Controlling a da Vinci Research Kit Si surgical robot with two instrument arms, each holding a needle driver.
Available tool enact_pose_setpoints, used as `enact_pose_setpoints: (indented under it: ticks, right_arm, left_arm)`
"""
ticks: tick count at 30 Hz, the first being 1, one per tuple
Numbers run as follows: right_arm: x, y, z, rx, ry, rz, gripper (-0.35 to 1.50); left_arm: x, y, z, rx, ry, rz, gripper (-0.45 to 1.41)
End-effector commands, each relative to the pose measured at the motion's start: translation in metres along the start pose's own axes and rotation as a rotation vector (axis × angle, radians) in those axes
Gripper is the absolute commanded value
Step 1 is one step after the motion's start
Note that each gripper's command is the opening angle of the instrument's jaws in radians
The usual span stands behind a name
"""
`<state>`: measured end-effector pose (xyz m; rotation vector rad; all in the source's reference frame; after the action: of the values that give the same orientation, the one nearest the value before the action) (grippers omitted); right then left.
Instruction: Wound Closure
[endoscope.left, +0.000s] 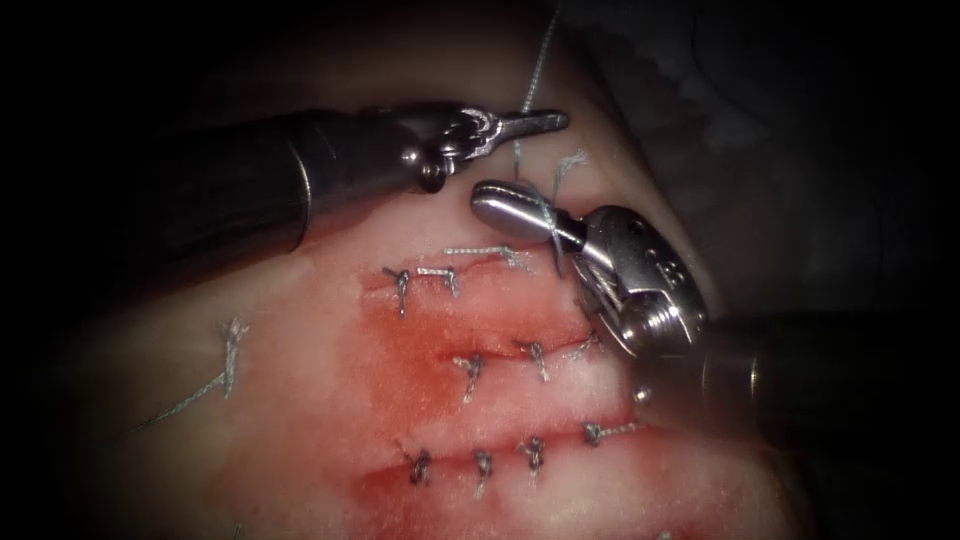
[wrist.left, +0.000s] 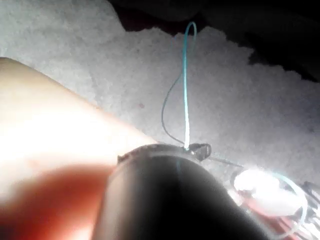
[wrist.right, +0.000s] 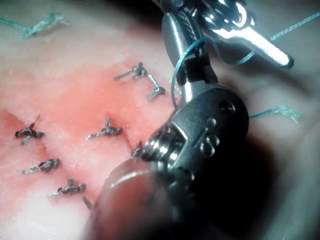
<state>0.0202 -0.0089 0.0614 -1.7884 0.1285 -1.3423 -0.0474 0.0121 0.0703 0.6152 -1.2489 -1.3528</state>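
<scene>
My left tool (endoscope.left: 540, 122) reaches in from the left above the upper end of the tissue (endoscope.left: 330, 330), its jaws shut on the thread (endoscope.left: 541, 60), which runs up and away. Just below it, my right tool (endoscope.left: 490, 198) lies with its jaws shut and empty, and a loop of thread (endoscope.left: 547, 220) is wrapped around them. A short frayed tail (endoscope.left: 568, 165) stands beside the loop. The right wrist view shows the loop (wrist.right: 186, 57) around my right tool and the left tool (wrist.right: 260, 42) gripping thread. I see no needle.
Three cuts cross the tissue, each closed by several knotted stitches (endoscope.left: 470, 365), with red fluid (endoscope.left: 400, 400) around them. The top row (endoscope.left: 480, 252) lies right under the right tool. A loose cut piece of thread (endoscope.left: 228, 350) lies on the left.
</scene>
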Motion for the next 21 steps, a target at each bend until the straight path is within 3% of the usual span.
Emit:
enact_pose_setpoints:
  ticks: [1,5,9,12,15,16,21]
  right_arm:
    - [0.0004,0.0002,0.0009,0.053,-0.019,-0.012,0.46]
    - [0.0004,0.0002,0.0009,0.159,-0.054,-0.002,0.86]
    - [0.0004,-0.0001,0.0007,0.266,-0.08,0.048,0.89]
    - [0.0002,-0.0003,0.0005,0.336,-0.046,0.085,0.84]
    - [0.0003,-0.0006,-0.0002,0.493,0.128,0.13,0.71]
    - [0.0004,-0.0007,-0.0003,0.554,0.161,0.188,0.54]
    - [0.0004,-0.001,-0.0005,0.669,0.164,0.302,0.14]
  left_arm:
    - [-0.0005,0.0,0.0004,0.0,0.009,0.01,-0.45]
    - [0.0003,-0.0001,-0.0012,-0.008,0.028,0.017,-0.45]
    - [0.0002,-0.0008,-0.0037,-0.06,0.054,0.024,-0.45]
    - [0.0,-0.0015,-0.0049,-0.09,0.059,0.021,-0.45]
    - [-0.0009,-0.003,-0.0046,-0.1,0.046,0.0,-0.45]
    - [-0.0006,-0.0034,-0.0044,-0.089,0.052,-0.002,-0.45]
    - [0.001,-0.0046,-0.0045,-0.078,0.1,-0.002,-0.45]
